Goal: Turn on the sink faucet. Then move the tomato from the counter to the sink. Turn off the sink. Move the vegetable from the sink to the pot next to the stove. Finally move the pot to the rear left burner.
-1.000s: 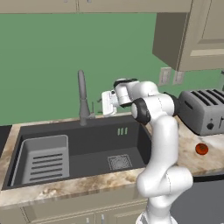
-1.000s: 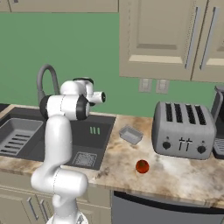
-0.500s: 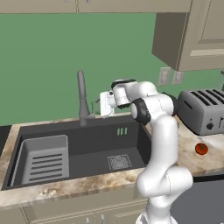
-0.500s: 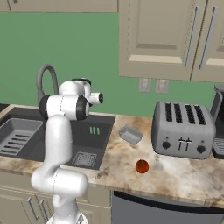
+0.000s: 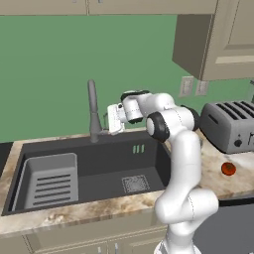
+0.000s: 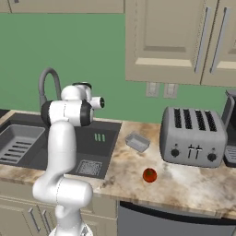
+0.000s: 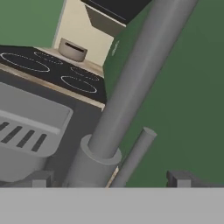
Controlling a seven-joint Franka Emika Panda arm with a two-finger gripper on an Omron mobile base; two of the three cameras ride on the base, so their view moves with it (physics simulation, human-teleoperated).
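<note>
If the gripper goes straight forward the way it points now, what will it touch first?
Most likely the faucet's thin lever, which rises between the open fingertips of the gripper in the hand view, with the spout just beside it. Depth is unclear, so the spout's base could come first.

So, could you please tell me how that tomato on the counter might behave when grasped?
The tomato is a small round ball on flat counter, so a nudge would probably roll it. Its glossy skin looks smooth, so it may slip between closing fingers.
</note>
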